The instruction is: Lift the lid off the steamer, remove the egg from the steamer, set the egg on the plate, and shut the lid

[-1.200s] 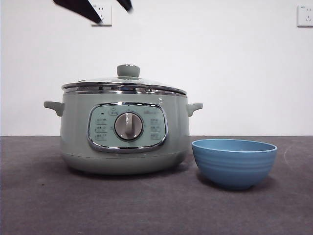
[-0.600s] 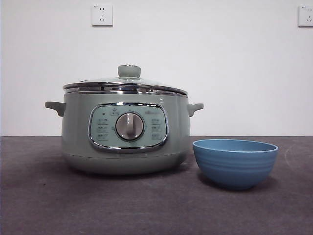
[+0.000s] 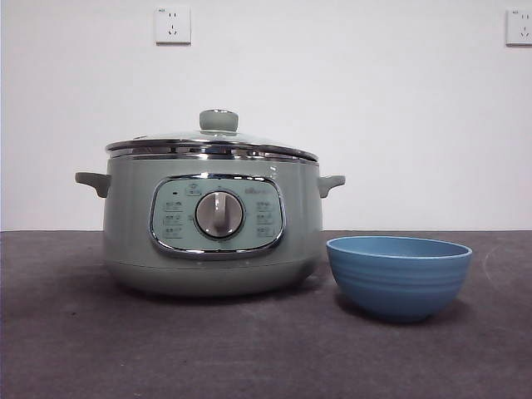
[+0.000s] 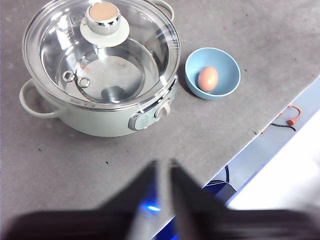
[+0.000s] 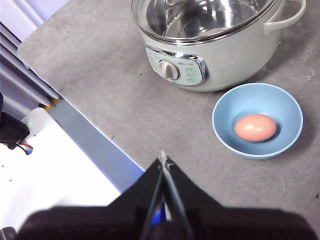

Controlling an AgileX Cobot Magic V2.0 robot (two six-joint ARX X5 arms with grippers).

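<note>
Front view shows, from left to right, the steamer (image 3: 212, 229) with the lid (image 3: 212, 143) seated flat on its rim, then the plate (image 3: 399, 277) just beside it on the desk (image 3: 75, 349), not touching. Neither of my arms shows in that view.

Left wrist view looks down from well above. My left claw (image 4: 164, 172) has its jaws nearly pressed together, a thin slit between them, pinching nothing. The lid covers the steamer and I see no egg through the glass. The egg (image 4: 208, 78) lies in the plate, on the panel side of the pot, its long axis roughly parallel to my jaws.

Right wrist view has my right claw (image 5: 163, 165) pressed together and empty, high over the desk's front edge. The plate sits ahead of it and off to one side, nearer than the steamer, with the egg lying crosswise to my jaws.

I judge every step done: egg plated, lid shut. Should anything need a touch, my right claw is the closer to the plate and my left to the lid's knob (image 4: 103, 15).
</note>
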